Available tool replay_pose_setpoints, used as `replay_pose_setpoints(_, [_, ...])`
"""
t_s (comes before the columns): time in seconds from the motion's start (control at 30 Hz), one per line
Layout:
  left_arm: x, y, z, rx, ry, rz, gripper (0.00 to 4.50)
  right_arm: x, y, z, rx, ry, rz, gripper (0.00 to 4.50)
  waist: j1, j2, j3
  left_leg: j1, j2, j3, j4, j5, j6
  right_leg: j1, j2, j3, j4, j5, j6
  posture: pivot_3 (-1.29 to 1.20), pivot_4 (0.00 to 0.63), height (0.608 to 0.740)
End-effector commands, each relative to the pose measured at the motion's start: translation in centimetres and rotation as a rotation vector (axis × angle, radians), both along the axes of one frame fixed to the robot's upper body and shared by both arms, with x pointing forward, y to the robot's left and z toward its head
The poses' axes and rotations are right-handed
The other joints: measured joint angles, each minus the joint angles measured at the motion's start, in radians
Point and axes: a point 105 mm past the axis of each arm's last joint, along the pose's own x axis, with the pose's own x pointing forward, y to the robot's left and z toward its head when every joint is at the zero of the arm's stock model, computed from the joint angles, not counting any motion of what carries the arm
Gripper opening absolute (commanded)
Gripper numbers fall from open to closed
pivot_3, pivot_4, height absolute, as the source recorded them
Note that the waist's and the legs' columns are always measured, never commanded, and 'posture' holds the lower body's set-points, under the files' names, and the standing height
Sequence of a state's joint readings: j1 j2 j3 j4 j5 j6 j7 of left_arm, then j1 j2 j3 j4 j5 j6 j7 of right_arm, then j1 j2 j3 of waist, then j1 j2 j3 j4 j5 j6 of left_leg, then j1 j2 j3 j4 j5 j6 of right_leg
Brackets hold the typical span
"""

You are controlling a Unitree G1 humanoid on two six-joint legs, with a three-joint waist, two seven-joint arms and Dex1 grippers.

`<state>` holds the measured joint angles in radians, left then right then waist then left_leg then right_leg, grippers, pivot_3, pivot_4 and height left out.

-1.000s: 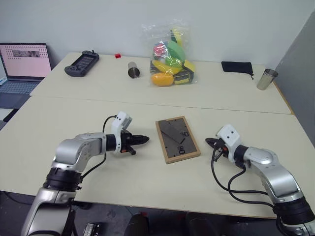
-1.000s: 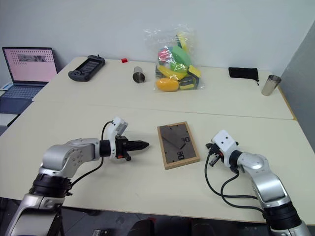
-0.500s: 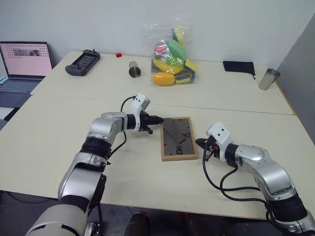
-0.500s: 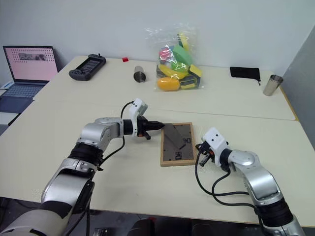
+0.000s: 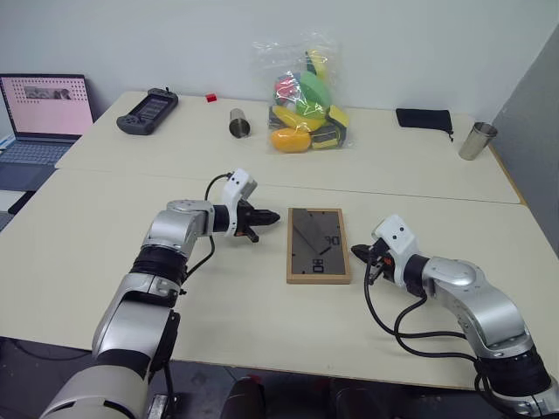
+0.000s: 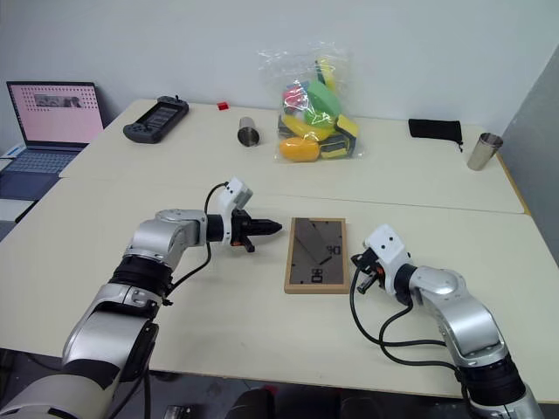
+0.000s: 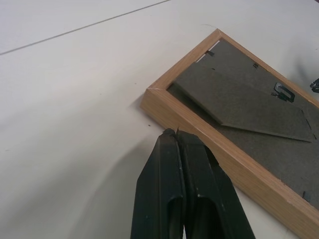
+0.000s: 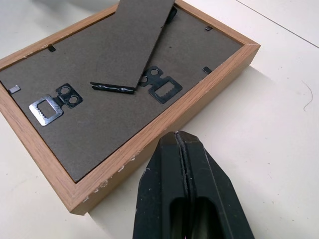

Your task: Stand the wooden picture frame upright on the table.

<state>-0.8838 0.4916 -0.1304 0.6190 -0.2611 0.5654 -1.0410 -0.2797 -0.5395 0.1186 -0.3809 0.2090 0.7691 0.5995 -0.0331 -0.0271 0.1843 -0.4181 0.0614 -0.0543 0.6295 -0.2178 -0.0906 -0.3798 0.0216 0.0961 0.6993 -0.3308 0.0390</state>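
Note:
The wooden picture frame [image 5: 318,244] lies face down on the table [image 5: 105,253], dark back panel up, its fold-out stand [image 8: 139,45] lying almost flat against the back. My left gripper [image 5: 275,220] is shut and empty, its tip just left of the frame's far left corner [image 7: 149,94]. My right gripper [image 5: 356,253] is shut too, holding nothing, with its tip close beside the frame's right edge [image 8: 199,94]. I cannot tell whether either tip touches the wood.
Across the seam [image 5: 419,194] on the far table stand a bag of coloured toys [image 5: 301,100], a metal cup [image 5: 237,123], a black controller [image 5: 146,111], a small red block [image 5: 210,98], a black pouch [image 5: 423,119] and another metal cup [image 5: 472,140]. A laptop [image 5: 39,113] sits far left.
My left arm reached forward to the frame's far left corner, then drew back slightly. The frame turned from slanted to square with the table edge. My right gripper edged closer to its right side.

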Motion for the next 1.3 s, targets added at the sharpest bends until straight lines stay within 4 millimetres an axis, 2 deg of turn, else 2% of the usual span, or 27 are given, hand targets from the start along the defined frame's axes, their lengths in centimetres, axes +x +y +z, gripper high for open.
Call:
replay_pose_setpoints(0.03, [-1.1, 0.5, 1.6, -0.055, 0.019, -0.027, 0.00, 0.3, -1.3, 1.0, -0.030, -0.074, -0.027, 0.01, 0.000, 0.000, 0.000, 0.000, 0.000, 0.000, 0.000, 0.000, 0.000, 0.000, 0.000, 0.000, 0.000, 0.000, 0.000, 0.00, 0.150, 0.740])
replay_pose_setpoints(0.27, [-7.0, 0.3, 2.3, -0.171, 0.345, -0.128, 0.00, 0.3, -3.4, 1.1, -0.070, -0.085, -0.061, 0.01, -0.004, 0.000, 0.000, 0.000, 0.001, 0.000, 0.000, 0.000, 0.000, 0.000, 0.000, 0.000, 0.000, 0.000, 0.000, 0.00, 0.150, 0.740])
replay_pose_setpoints(0.37, [-8.2, 0.0, 1.7, -0.193, 0.472, -0.089, 0.00, 0.3, -3.9, 1.4, -0.078, -0.093, -0.071, 0.01, -0.003, 0.000, 0.000, 0.001, 0.000, -0.001, 0.000, 0.000, 0.000, 0.000, 0.000, 0.000, 0.001, 0.000, 0.000, 0.00, 0.150, 0.740])
replay_pose_setpoints(0.47, [-8.4, -0.1, 1.1, -0.240, 0.603, -0.003, 0.00, 0.5, -4.3, 1.7, -0.077, -0.103, -0.084, 0.01, -0.003, 0.000, 0.000, 0.001, 0.000, -0.001, 0.001, 0.000, 0.000, 0.001, 0.000, 0.000, 0.003, 0.000, 0.001, 0.00, 0.150, 0.740])
replay_pose_setpoints(0.57, [-7.3, 0.0, 0.6, -0.272, 0.659, 0.095, 0.50, 0.5, -4.1, 1.7, -0.070, -0.107, -0.084, 0.00, -0.003, 0.000, 0.000, 0.001, 0.000, -0.001, 0.002, 0.000, 0.000, 0.001, 0.000, 0.000, 0.003, 0.000, 0.000, 0.00, 0.150, 0.740])
replay_pose_setpoints(0.73, [-6.4, 0.3, 1.1, -0.283, 0.651, 0.141, 1.53, 0.3, -3.7, 1.6, -0.059, -0.107, -0.075, 0.00, -0.006, 0.000, 0.000, 0.002, 0.000, -0.001, 0.002, 0.000, 0.000, 0.000, 0.000, 0.000, 0.005, 0.000, 0.000, 0.00, 0.150, 0.740])
replay_pose_setpoints(1.13, [-6.3, 0.4, 1.9, -0.282, 0.638, 0.138, 3.92, 0.2, -3.8, 1.6, -0.076, -0.122, -0.074, 0.00, -0.003, 0.000, 0.000, 0.002, 0.000, -0.001, 0.002, 0.000, 0.000, 0.000, 0.000, 0.000, 0.005, 0.000, 0.000, 0.00, 0.150, 0.740])
replay_pose_setpoints(1.3, [-6.2, -0.5, 1.0, -0.290, 0.673, 0.144, 3.92, 0.5, -3.4, 1.9, -0.103, -0.143, -0.056, 0.00, -0.002, 0.000, 0.000, 0.002, 0.000, -0.001, 0.002, 0.000, 0.000, 0.000, 0.000, 0.000, 0.005, 0.000, 0.000, 0.00, 0.150, 0.740])
